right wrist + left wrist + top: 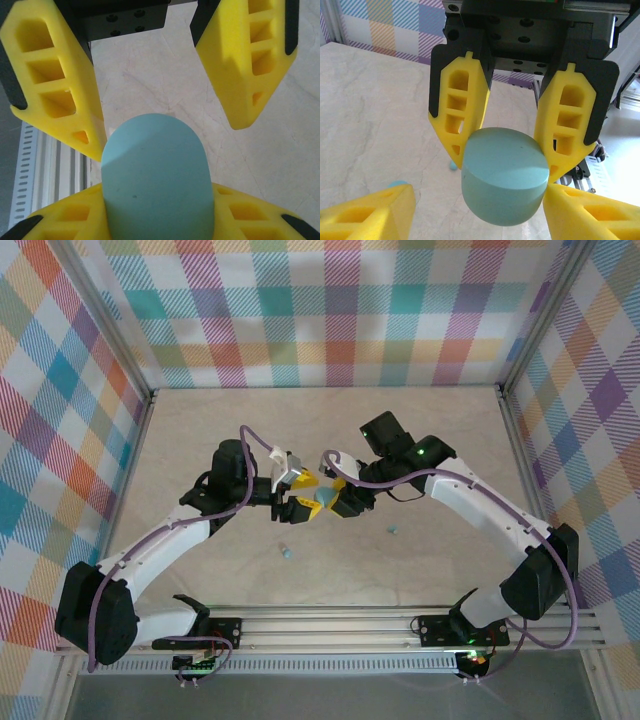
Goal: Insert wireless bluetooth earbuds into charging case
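Clamped in right hand point(158, 205), case point(504, 182) raised over desk point(200, 440), long axis running toward left hand point(480, 205), spread wide around its far end. Loose on desk below, earbuds point(286, 552): one nearer left hand, another point(393, 530) nearer right.

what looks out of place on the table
Two tiny pale blue-grey earbuds lie loose and apart on the beige marbled table, away from the rounded light blue charging case clamped in the right gripper.

Both arms bent inward, wrists meeting over the worktop's middle, left gripper point(303, 494) spread open, right gripper point(340, 496) clamped on charging case point(326, 501).
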`<action>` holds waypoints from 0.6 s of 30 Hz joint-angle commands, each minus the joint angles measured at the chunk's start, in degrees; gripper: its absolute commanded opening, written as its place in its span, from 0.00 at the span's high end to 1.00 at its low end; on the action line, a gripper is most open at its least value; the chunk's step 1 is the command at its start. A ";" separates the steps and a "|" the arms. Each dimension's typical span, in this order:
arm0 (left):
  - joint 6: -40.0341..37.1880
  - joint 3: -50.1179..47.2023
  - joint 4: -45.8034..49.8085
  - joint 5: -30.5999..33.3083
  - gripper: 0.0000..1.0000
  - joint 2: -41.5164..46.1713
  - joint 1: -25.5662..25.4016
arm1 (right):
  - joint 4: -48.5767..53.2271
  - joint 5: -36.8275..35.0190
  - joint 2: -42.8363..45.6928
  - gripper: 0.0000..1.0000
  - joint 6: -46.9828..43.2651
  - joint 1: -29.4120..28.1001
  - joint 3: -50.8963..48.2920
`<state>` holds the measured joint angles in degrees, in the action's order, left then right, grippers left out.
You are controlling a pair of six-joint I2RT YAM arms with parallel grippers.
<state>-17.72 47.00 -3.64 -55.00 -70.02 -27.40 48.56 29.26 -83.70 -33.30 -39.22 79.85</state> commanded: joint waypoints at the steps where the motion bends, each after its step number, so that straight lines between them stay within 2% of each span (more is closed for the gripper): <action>1: 0.49 -1.03 -2.17 -0.20 0.33 -0.03 -1.07 | -1.18 1.63 1.44 0.73 -1.59 -0.23 -0.40; 11: 0.49 -0.77 -2.25 -0.27 0.33 -0.47 -1.87 | -1.80 2.45 1.08 0.73 -1.59 -0.23 0.24; 18: 0.38 -0.67 -2.16 -0.83 0.38 -0.90 -2.05 | -1.51 2.66 0.80 0.73 -1.77 -0.18 0.66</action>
<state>-17.34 46.54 -4.71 -54.85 -70.37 -28.53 47.59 29.43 -83.70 -33.69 -39.22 79.81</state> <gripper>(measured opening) 0.624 0.405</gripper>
